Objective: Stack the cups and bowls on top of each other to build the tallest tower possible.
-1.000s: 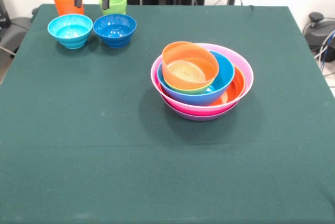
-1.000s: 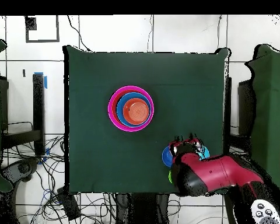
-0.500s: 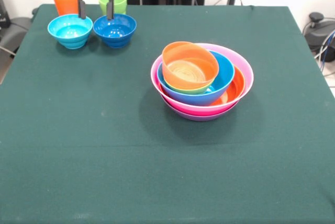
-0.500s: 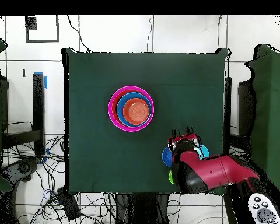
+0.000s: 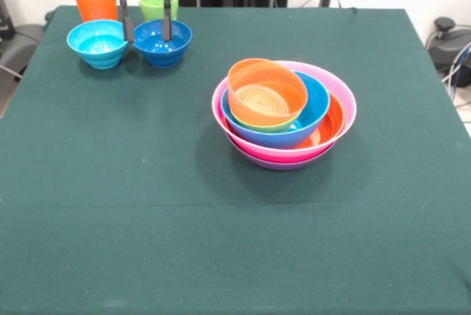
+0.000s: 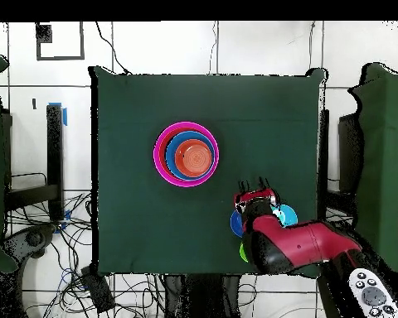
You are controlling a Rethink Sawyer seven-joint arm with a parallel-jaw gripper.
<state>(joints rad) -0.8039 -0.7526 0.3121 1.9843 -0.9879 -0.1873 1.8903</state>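
Note:
The tower (image 5: 346, 101) stands right of the table's middle: purple and pink bowls at the bottom, then large orange and blue bowls, a lime green small bowl, and an orange small bowl (image 5: 266, 93) tilted on top. It also shows from above as the tower (image 6: 186, 154). At the far left corner stand a light blue bowl (image 5: 98, 43), a dark blue bowl (image 5: 162, 41), an orange cup (image 5: 96, 4) and a lime green cup (image 5: 154, 7) partly hidden by the arm. My gripper (image 5: 147, 29) is open, one finger between the two blue bowls, the other over the dark blue bowl's inside.
The green tablecloth (image 5: 147, 204) covers the whole table. In the overhead view the red arm (image 6: 293, 244) hides most of the small bowls; slivers of the dark blue bowl (image 6: 235, 222) and light blue bowl (image 6: 288, 217) show beside it.
My gripper has come down and shifted right in the front view, from in front of the cups to astride the dark blue bowl's left rim. Bowls and cups have not moved.

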